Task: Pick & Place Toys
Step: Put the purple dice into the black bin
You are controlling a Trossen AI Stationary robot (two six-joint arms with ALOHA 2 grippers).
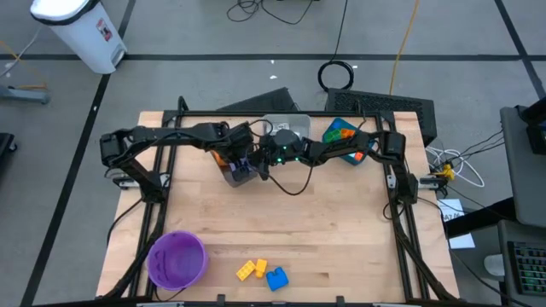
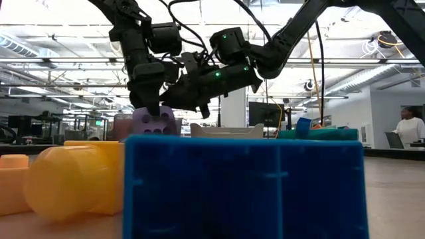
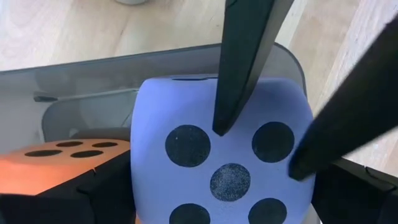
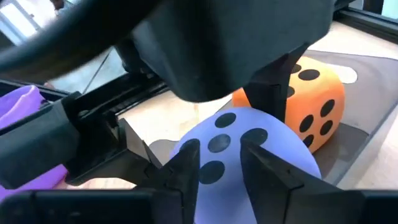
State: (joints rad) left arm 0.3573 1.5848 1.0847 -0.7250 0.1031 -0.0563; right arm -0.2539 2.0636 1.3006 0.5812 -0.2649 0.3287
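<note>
Clock directions are read on the high view, with twelve at the table's far edge.

The wooden table (image 1: 281, 222) is crossed by the two dark arms, which meet above its far middle, near twelve o'clock. A grey bin (image 3: 87, 74) is set there beneath both grippers. A teal bin (image 1: 357, 159) is placed at about one o'clock, and bricks of several colours (image 1: 341, 132) are seen inside it. A purple round bowl (image 1: 177, 258) is found at seven o'clock, well apart from the bins.

Inside the grey bin a purple die (image 3: 168, 106) is shown with its five-dot face turned up. An orange die (image 4: 314, 118) lies just beside it in the same bin. In the low view the purple die is seen directly below the grippers.

The left gripper (image 3: 224, 199) is held wide, one finger on each side of the purple die. Whether the pads press the die's sides cannot be told. The right gripper (image 4: 219, 165) is brought in from three o'clock and is held narrow, with a small gap kept between its fingers. Its fingertips (image 3: 219, 121) are placed over the dotted top face, and nothing is gripped between them.

At six o'clock, near the table's front edge, two yellow bricks (image 1: 250, 269) are seen. A blue brick (image 1: 277, 279) lies just beside them, toward four o'clock.
</note>
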